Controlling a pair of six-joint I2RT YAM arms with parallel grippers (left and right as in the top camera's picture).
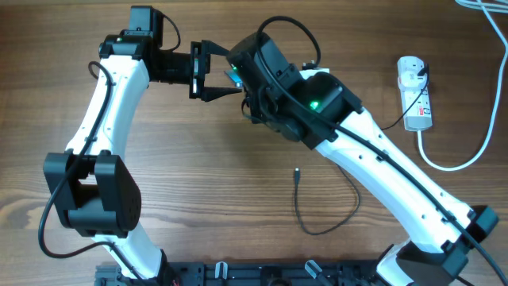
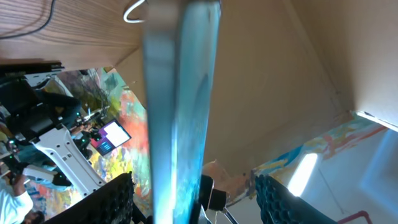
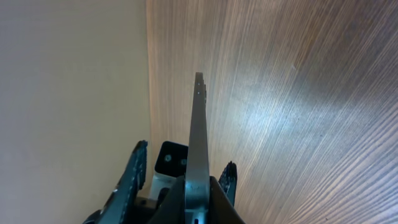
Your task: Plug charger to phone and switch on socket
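The phone [image 1: 235,77], with a teal screen, is held off the table, edge-on in the right wrist view [image 3: 198,124] and in the left wrist view [image 2: 180,93]. My right gripper [image 3: 198,193] is shut on its lower end; in the overhead view the right gripper [image 1: 244,83] is mostly hidden under the arm. My left gripper [image 1: 225,73] is open, with a finger on either side of the phone and not touching it [image 2: 196,202]. The charger's black cable [image 1: 325,226] lies looped on the table, its tip [image 1: 295,171] free. The white socket [image 1: 417,91] lies at the far right.
A thick white cord [image 1: 468,159] curves from the socket along the right edge. A black plug [image 1: 419,74] sits in the socket's upper end. A black rail [image 1: 238,274] runs along the table's front edge between the two arm bases.
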